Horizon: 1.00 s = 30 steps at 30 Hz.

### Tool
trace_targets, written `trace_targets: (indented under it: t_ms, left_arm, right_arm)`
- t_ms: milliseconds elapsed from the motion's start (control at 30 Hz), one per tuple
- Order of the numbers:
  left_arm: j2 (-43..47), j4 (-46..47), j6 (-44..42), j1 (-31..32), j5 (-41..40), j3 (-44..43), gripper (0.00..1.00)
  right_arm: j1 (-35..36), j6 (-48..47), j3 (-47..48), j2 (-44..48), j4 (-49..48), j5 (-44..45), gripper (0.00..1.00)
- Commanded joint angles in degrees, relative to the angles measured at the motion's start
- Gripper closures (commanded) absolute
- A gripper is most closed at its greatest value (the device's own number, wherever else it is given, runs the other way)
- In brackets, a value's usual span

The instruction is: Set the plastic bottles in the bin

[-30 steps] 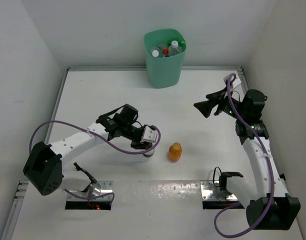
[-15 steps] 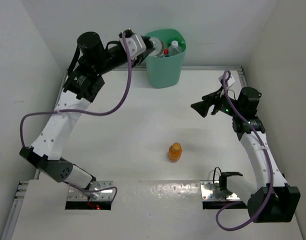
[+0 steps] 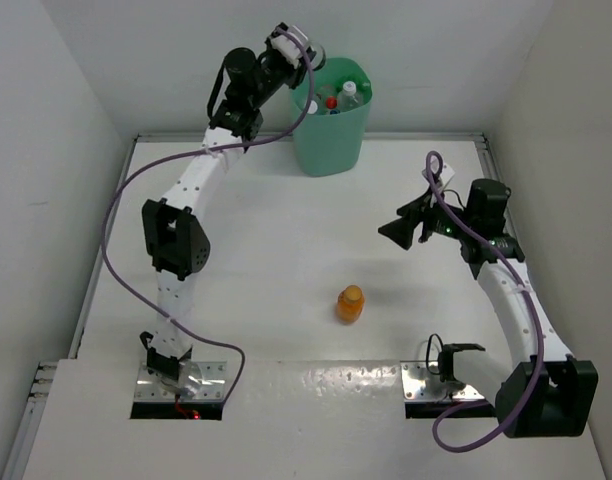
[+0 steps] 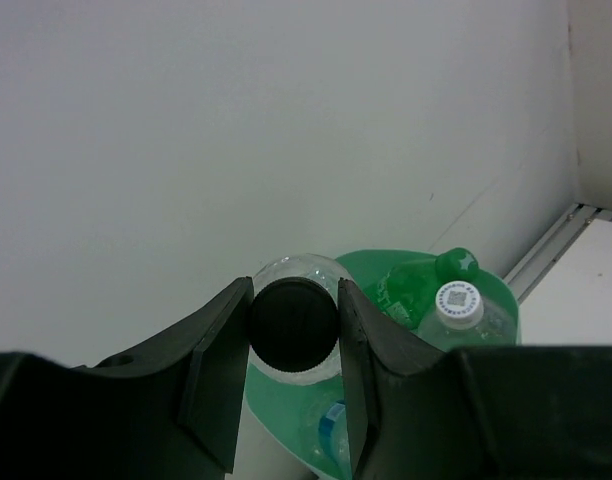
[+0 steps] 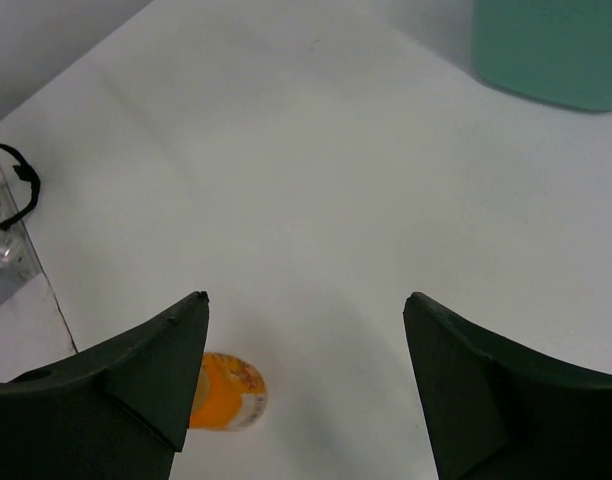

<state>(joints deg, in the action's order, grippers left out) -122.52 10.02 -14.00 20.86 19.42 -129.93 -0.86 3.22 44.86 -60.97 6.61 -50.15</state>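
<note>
My left gripper is raised over the left rim of the mint-green bin at the back of the table. It is shut on the black cap of a clear plastic bottle, which hangs above the bin. Inside the bin lie a green bottle, a white-capped clear bottle and a red-capped one. An orange bottle lies alone mid-table. My right gripper hovers open up and to the right of it. In the right wrist view the orange bottle shows beside the left finger of that gripper.
White walls close in on the table at the back and both sides. Two metal mounting plates sit at the near edge, with a black cable loop by the right one. The bin's wall fills the right wrist view's top right corner.
The left arm swung up from mid-table, beside the orange bottle, to above the bin's left rim with the clear bottle. The right gripper drifted left and lower, its jaws slightly narrower.
</note>
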Motion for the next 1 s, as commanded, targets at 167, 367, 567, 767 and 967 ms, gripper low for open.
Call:
trace_targets:
  t_ms: [167,367,567,767,967]
  left_arm:
    - [-7.2,13.5,1.3,-0.6,-2.0,-6.0,0.9]
    - [-11.9,16.0,-1.3,0.1,-10.7,-8.2,0.09]
    - [-8.2,15.9,-3.3,0.7,-11.9,-9.9,0.0]
    - [11.7,11.7,3.6,-0.5,-12.7,3.8,0.0]
    - [33.6,10.2,1.4,-0.8,-7.6,32.2,0.0]
  right_arm:
    - [0.4,-18.8,-0.6,2.2,15.3,-4.5,0.24]
    - [3.9,-25.4,-3.0,6.6,21.1,-2.9,0.21]
    - [6.5,-25.5,-5.7,9.1,20.0,-1.8,0.12]
    - [9.9,-24.1,-10.4,11.1,14.5,0.0,0.1]
    - [14.2,-26.0,-12.9,8.2,9.3,0.0,0.1]
